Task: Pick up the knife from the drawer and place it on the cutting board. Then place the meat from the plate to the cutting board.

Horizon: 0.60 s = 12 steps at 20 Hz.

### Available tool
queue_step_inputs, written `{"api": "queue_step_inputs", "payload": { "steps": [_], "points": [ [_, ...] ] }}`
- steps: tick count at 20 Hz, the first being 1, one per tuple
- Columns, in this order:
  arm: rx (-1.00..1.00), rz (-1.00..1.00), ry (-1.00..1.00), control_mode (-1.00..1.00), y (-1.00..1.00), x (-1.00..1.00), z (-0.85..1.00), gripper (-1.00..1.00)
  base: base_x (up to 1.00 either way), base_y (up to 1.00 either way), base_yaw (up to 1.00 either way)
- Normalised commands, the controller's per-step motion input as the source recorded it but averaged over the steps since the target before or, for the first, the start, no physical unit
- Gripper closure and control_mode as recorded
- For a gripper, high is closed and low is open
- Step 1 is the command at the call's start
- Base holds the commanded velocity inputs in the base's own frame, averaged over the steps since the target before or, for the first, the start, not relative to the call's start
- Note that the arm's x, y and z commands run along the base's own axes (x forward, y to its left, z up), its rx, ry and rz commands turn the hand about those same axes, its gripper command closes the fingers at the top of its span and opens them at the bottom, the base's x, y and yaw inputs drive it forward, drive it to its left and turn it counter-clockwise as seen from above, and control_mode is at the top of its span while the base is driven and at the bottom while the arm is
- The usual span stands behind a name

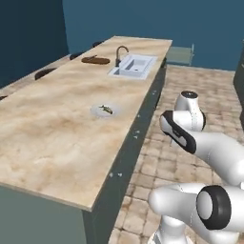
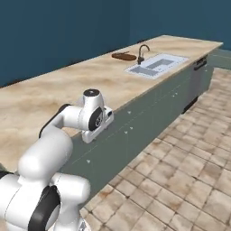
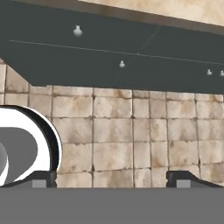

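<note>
A small pale plate (image 1: 96,111) lies mid-counter with the slim greenish meat (image 1: 106,109) on it. Far down the counter, left of the sink, rests the dark reddish-brown cutting board (image 1: 95,59) (image 2: 123,56). The knife is hidden; the drawer fronts (image 3: 100,48) under the counter edge are shut, each with a small pale knob (image 3: 77,30). My gripper (image 3: 113,179) hangs off the counter's front, pointing at the cabinet face and the tiled floor. Its two fingertips (image 3: 43,178) stand wide apart, open, with nothing between them.
A white sink (image 1: 133,66) with a dark faucet (image 1: 121,52) sits at the counter's far end. Dark stools (image 1: 45,73) line the counter's far side. Tiled floor (image 1: 167,157) runs along the cabinet fronts beside my arm.
</note>
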Motion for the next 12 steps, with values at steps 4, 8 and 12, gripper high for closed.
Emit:
{"api": "queue_step_inputs", "payload": {
  "steps": [4,8,12],
  "points": [
    [0.0,0.0,0.0,1.0,0.0,0.0,0.0,-1.0,0.57,-0.44,0.51],
    [0.0,0.0,0.0,1.0,0.0,0.0,0.0,-1.0,0.55,-0.48,0.5],
    [0.0,0.0,0.0,1.0,0.0,0.0,0.0,-1.0,0.55,-0.47,0.5]
  ]
}}
